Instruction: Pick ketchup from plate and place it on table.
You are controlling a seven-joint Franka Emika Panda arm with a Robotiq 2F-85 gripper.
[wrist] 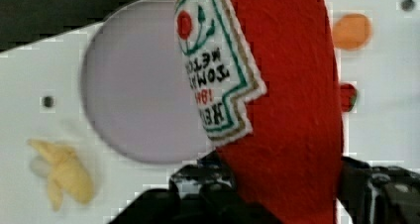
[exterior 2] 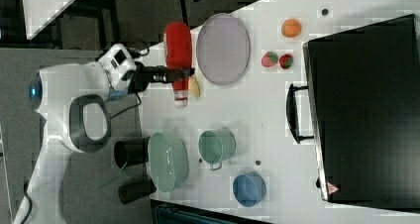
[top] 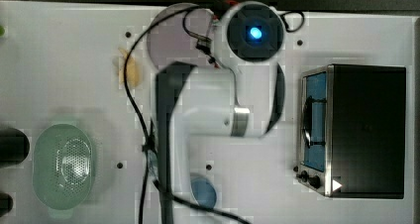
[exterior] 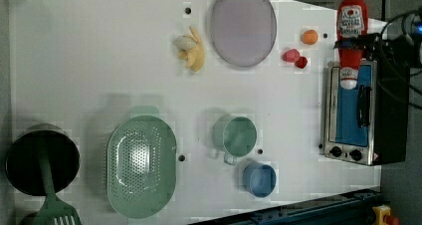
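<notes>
Ketchup, clamped in the hand, hangs above plate, banana nearby.

Red ketchup (white label) held aloft, off plate; lilac-grey plate bare on white table.

Bright, even light washes the white table; soft shadows sit beside the colander. Blocky blur throughout; the ketchup looms soft.
</notes>
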